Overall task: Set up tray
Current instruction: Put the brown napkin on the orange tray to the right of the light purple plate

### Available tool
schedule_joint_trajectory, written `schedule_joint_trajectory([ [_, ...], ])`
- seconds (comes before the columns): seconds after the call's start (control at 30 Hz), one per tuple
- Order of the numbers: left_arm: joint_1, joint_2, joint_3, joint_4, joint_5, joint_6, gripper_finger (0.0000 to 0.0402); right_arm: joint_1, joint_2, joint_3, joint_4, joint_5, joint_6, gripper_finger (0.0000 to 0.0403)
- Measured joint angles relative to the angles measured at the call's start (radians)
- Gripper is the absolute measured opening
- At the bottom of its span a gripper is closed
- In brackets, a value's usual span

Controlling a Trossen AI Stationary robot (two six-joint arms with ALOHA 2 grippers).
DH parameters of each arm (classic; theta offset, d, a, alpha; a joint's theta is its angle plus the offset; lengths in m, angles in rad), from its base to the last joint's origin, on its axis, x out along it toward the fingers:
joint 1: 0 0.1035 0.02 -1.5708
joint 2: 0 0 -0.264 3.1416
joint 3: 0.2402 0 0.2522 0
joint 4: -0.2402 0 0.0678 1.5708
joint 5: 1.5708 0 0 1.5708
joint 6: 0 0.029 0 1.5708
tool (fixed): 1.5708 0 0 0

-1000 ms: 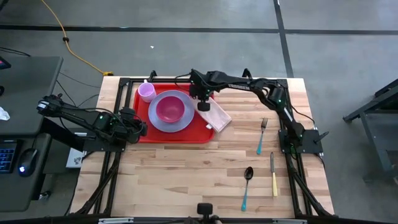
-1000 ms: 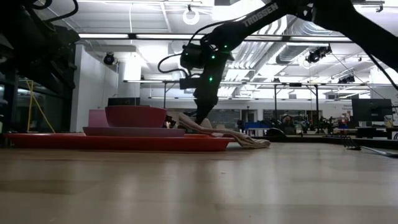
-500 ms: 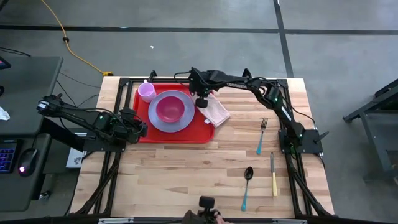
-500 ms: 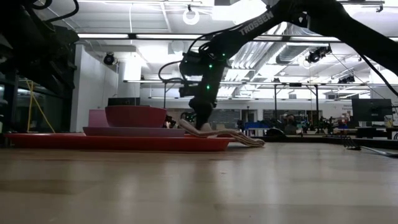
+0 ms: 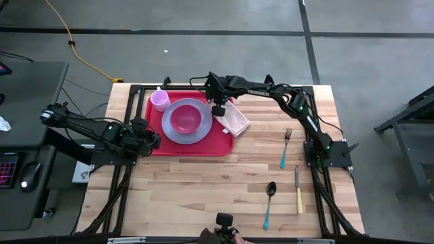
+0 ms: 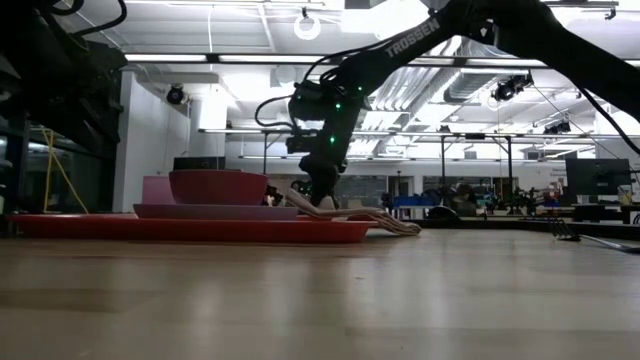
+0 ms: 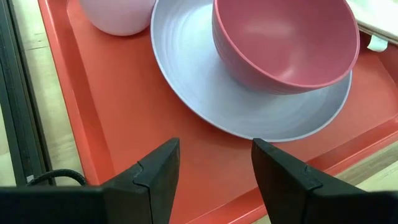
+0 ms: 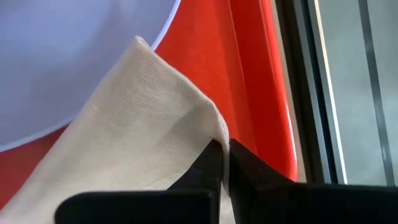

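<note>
The right tool (image 5: 219, 108) is pinched shut on a corner of the beige cloth napkin (image 5: 237, 120), which drapes limp beneath it over the rim of the red tray (image 5: 203, 146). The tray looks stiff, light and slick, best gripped at its rim. The left tool (image 7: 211, 171) waits half open just before the tray's edge.
</note>
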Motion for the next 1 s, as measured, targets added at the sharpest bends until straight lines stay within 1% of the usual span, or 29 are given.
schedule_joint_trajectory([
  [0.3,0.0,0.0,0.0,0.0,0.0,0.0,0.0227,-0.006,0.0,-0.001,0.015,-0.028,0.025,0.0001],
  [0.43,0.0,0.0,0.0,-0.001,0.0,0.0,0.0227,-0.007,0.0,-0.001,0.016,-0.069,0.028,0.0005],
  [0.53,0.0,0.0,0.0,-0.002,0.0,0.0,0.0227,-0.01,0.0,-0.001,0.015,-0.074,0.032,0.0021],
  [0.8,0.0,0.0,0.0,-0.003,0.0,0.007,0.0227,-0.015,0.0,-0.001,0.013,0.014,0.03,0.0084],
  [1.0,0.0,0.0,0.0,-0.002,0.0,0.023,0.0227,-0.029,0.0,-0.001,0.003,0.053,0.029,0.0113],
])
